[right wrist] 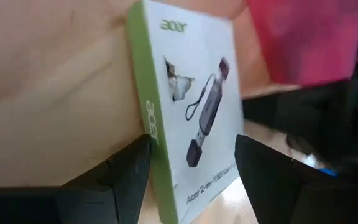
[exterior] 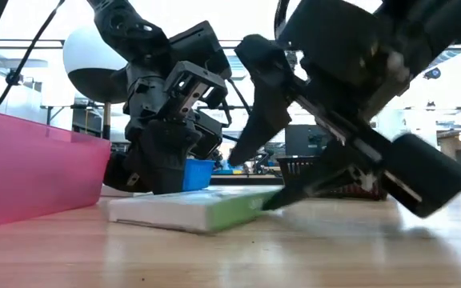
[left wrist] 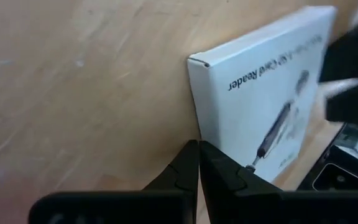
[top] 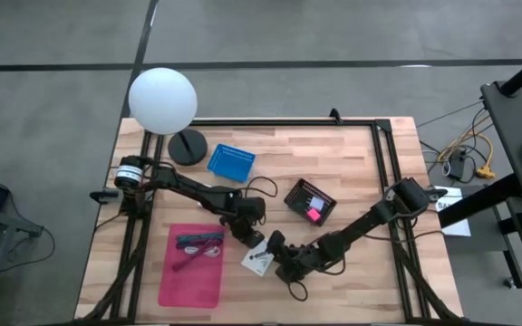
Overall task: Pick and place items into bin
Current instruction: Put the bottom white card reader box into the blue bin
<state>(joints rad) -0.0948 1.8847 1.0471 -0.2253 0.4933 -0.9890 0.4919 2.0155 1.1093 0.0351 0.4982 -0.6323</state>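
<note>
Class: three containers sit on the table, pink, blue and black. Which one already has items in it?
The pink bin, near the table's front left corner: it holds coiled cables. The blue tray looks empty; the black basket's pink patch is unclear.

one wooden worktop [top: 352, 154]. two dark arms, each ending in one gripper: left gripper [top: 254, 237], right gripper [top: 276, 248]. one white-and-green boxed card reader [top: 259, 260] on the worktop. one pink bin [top: 191, 290], holding a few purple and dark items [top: 198, 244]; exact count cannot be told. one blue basket [top: 231, 162]. one black basket [top: 310, 200] with one magenta item [top: 314, 214] visible inside. one white globe lamp [top: 162, 100] on one round dark base [top: 187, 146].
</note>
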